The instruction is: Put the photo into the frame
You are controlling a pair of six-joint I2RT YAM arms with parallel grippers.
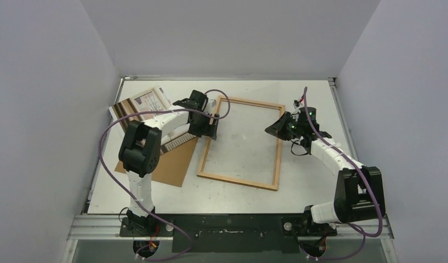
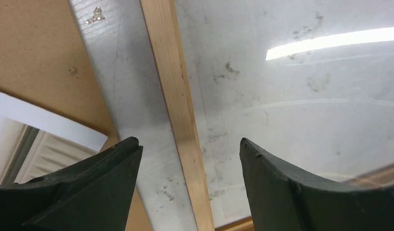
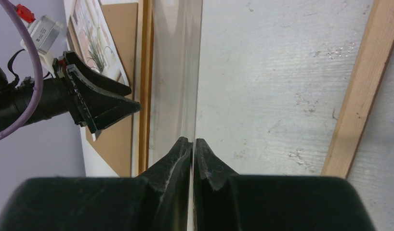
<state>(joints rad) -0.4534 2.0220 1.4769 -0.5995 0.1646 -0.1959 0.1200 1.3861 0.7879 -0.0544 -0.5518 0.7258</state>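
Frame flat in the middle of the table, and the left claw hangs right over its left rail, jaws apart, one finger either side of the wood and gripping nothing. Over on the other side the right claw is pinched tight, apparently on the edge of a thin clear sheet tipped up out of the frame. That is my reading from the wrist view, where the sheet shows edge-on and full of glare. The photo is not in play yet: it lies off to the left of the frame, on the brown backing board, partly under the left arm. That print should be light and floppy, easy to crease and likely to skid on the smooth board, and lying flat it gives a finger little to get under. Best bet looks like the white border at a corner or an edge that overhangs the board, pinched gently and kept level so it doesn't fold. The frame itself looks stiff but slight, so a nudge could slide it.
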